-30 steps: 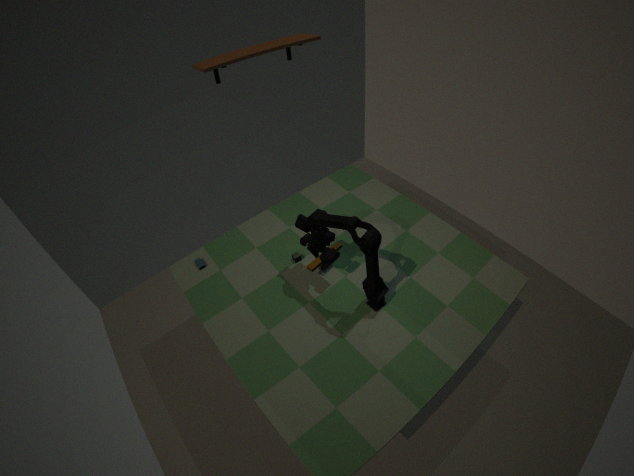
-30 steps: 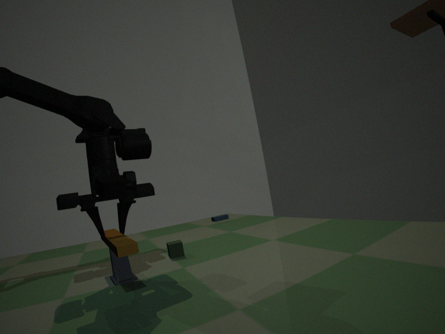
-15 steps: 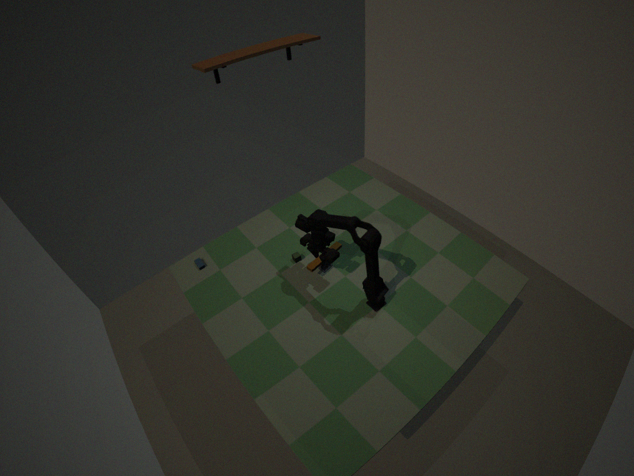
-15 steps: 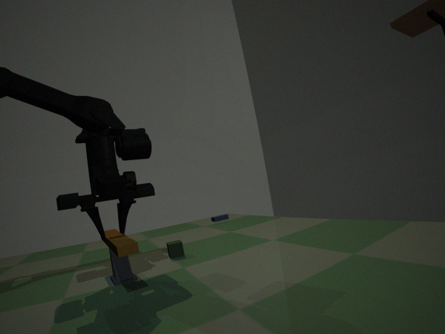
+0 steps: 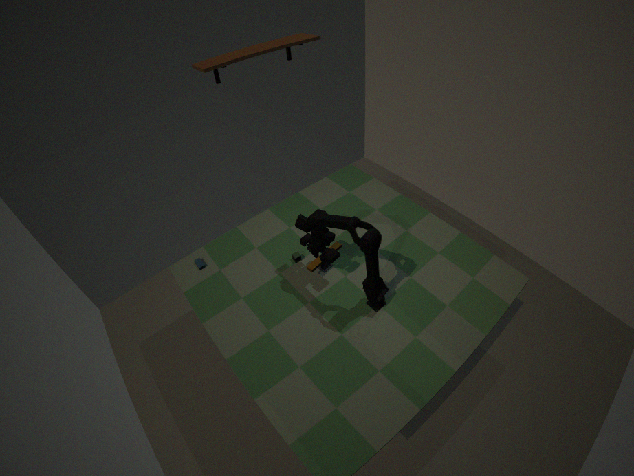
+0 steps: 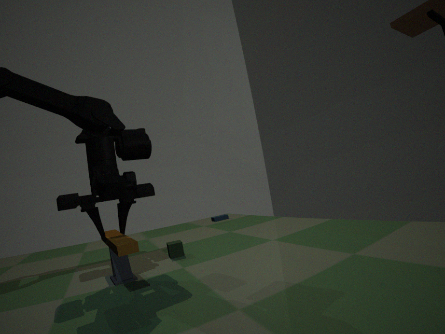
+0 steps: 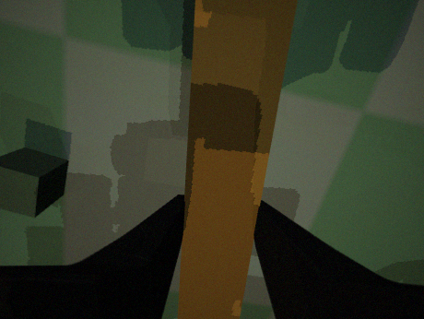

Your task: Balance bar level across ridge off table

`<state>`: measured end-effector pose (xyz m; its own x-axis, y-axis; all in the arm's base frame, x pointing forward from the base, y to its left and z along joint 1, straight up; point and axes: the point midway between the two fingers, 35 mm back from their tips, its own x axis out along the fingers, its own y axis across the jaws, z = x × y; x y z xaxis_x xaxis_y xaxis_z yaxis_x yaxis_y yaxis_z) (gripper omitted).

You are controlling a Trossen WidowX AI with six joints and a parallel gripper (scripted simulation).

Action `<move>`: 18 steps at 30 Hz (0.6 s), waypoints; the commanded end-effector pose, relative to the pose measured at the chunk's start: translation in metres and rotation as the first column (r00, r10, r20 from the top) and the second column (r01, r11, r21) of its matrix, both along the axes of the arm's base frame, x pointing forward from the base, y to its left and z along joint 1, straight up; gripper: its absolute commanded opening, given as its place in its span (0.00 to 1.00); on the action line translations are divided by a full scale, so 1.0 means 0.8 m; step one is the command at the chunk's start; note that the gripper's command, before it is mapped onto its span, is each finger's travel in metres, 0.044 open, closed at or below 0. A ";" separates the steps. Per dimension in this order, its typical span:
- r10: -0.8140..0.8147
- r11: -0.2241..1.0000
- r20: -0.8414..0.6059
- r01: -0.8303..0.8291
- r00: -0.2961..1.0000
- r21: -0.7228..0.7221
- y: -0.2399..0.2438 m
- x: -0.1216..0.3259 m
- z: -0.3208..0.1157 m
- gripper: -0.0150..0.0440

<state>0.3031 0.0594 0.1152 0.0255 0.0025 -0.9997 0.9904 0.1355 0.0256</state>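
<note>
An orange bar (image 5: 313, 264) (image 6: 127, 248) (image 7: 226, 184) is held well above the table, over the grey ridge (image 6: 121, 266). The ridge stands upright on the checkered table and shows below the bar in the exterior view. The bar hides the ridge's top edge, so I cannot tell whether they touch. My gripper (image 6: 114, 236) (image 7: 219, 206) points down and is shut on the bar, one finger on each long side. In the wrist view the bar runs up the picture between the fingertips, past both the upper and lower edges. The bar looks about level.
A dark green block (image 5: 296, 256) (image 6: 175, 249) (image 7: 28, 184) stands on the table near the ridge. A small blue block (image 5: 199, 263) (image 6: 219, 217) lies farther off. A wooden shelf (image 5: 256, 49) (image 6: 413, 23) is fixed high on the wall. The checkered table (image 5: 302, 399) (image 6: 309, 247) lies below.
</note>
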 end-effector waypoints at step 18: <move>-0.002 1.000 -0.001 0.002 1.000 0.002 0.001 -0.001 -0.001 0.25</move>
